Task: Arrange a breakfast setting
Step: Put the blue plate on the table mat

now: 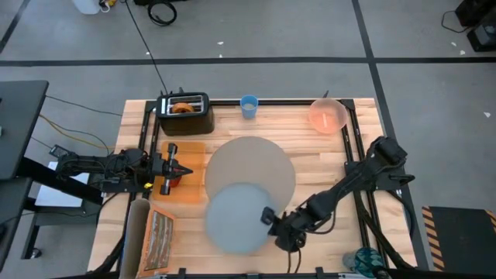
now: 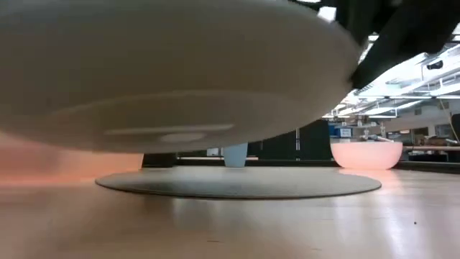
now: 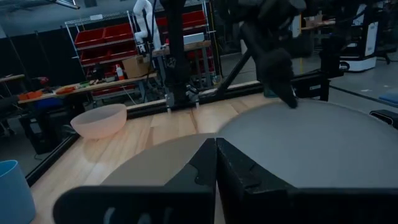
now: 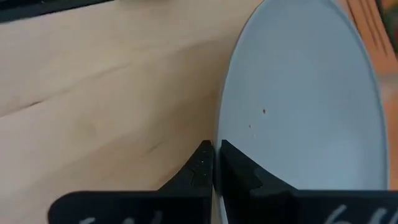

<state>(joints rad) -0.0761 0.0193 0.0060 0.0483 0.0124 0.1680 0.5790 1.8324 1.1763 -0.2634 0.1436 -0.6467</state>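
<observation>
Right claw (image 1: 273, 220) pinches the rim of the grey plate (image 1: 236, 217); in the right wrist view the fingers are pressed together on the plate edge (image 4: 298, 106). Low view shows the plate (image 2: 165, 72) lifted clear of the bench (image 1: 318, 167), tilted, hanging in front of the mat (image 2: 237, 183). From above the plate overlaps the near edge of the round mat (image 1: 252, 163), not yet centred on it. Left claw (image 1: 184, 169) waits over the orange board (image 1: 186, 182) at the left side, fingers pressed together with nothing between them as seen in the left wrist view (image 3: 216, 180). A red thing sits just beside it on the board, likely the apple (image 1: 172, 180), partly hidden. Pink bowl (image 1: 328, 115) is at the far right corner of the bench, well apart from the mat. Blue cup (image 1: 249, 106) stands at the far edge, also off the mat. Bagel (image 1: 183, 108) seems to sit in the black toaster (image 1: 186, 112) at far left. Spoon not made out. Progress judgement: early stage. Mat looks placed, plate is mid-transfer. Left to do: lower the plate onto the mat, then bring bowl, cup, apple, bagel and spoon into the setting.
</observation>
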